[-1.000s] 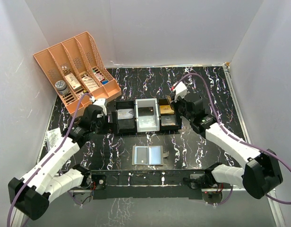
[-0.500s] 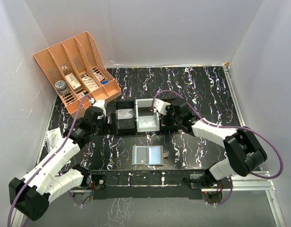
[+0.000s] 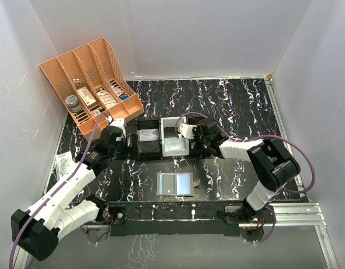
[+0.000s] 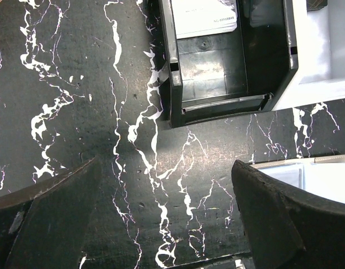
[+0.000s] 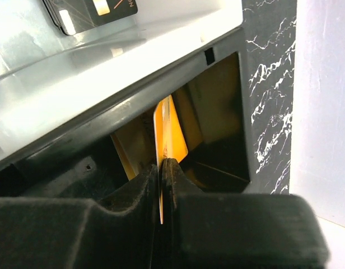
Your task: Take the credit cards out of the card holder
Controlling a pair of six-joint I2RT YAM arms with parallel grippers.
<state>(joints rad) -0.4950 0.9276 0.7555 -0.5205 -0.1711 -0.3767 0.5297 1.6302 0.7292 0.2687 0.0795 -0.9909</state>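
**Right pincer (image 5: 163, 163) is pinching the gold-orange card (image 5: 171, 131); left pincer (image 4: 167, 224) is hanging wide open.**

The gold-orange card is standing on edge inside the right black tray (image 5: 60, 162), just beside the white tray (image 3: 174, 144) near the middle of the counter (image 3: 239, 101), and its lower edge is disappearing between the closed fingers. From above, the right arm is covering most of that tray. The left pincer is hovering over bare counter beside the left black tray (image 4: 228, 61), where a pale card (image 4: 206, 17) is being cut off by the frame. The card holder (image 3: 176, 184) is lying flat by the near edge, with a strip of bare counter separating it from the trays. Whether it is holding any cards is too small to tell.
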